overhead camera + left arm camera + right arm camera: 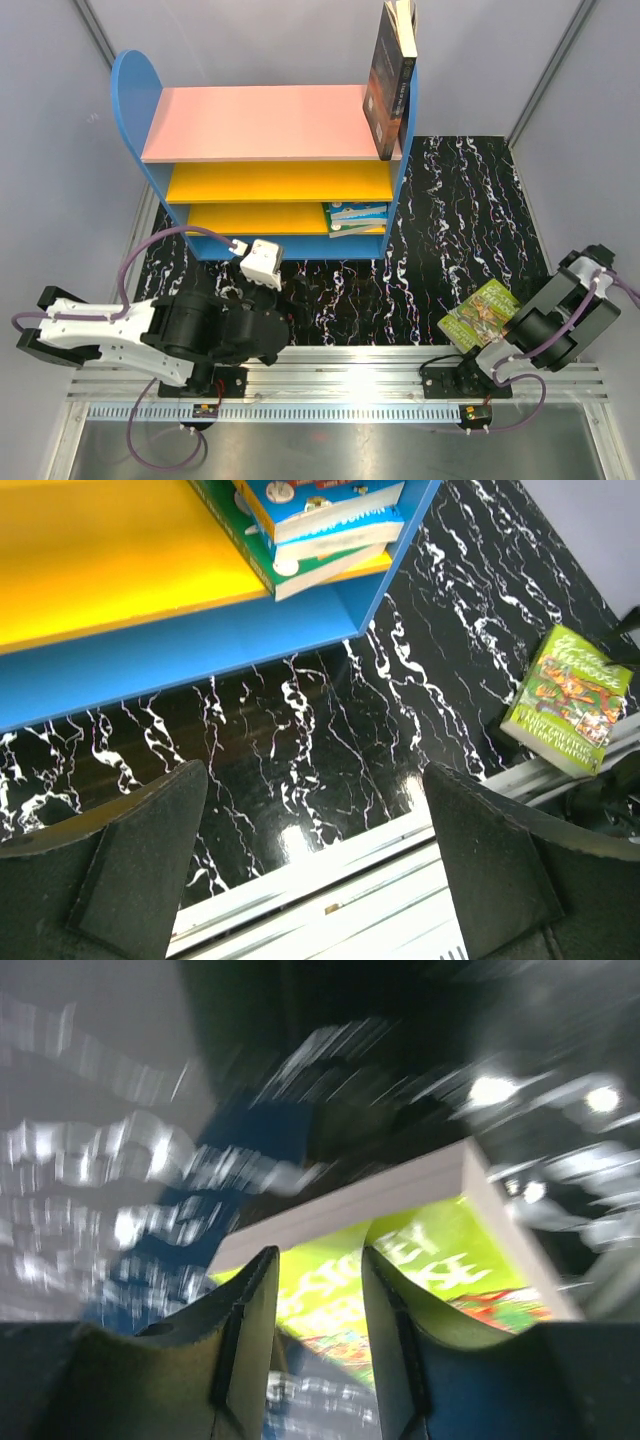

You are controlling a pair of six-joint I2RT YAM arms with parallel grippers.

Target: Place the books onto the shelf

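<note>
The shelf (270, 122) stands at the back with blue sides, a pink top and yellow boards. A dark book (390, 85) stands upright on the right end of the pink top. A few books (355, 218) lie stacked on the lowest yellow board, at its right end, also in the left wrist view (320, 520). A lime-green book (480, 312) lies on the mat at the right (570, 698). My right gripper (320, 1255) hovers at its cover (440, 1250), jaws half apart, nothing pinched. My left gripper (262, 262) (315, 770) stands open and empty before the shelf's base.
A black marbled mat (440, 230) covers the table in front of the shelf. A white aluminium rail (340, 375) runs along the near edge, carrying both arm bases. Grey walls close in on both sides. The right wrist view is blurred.
</note>
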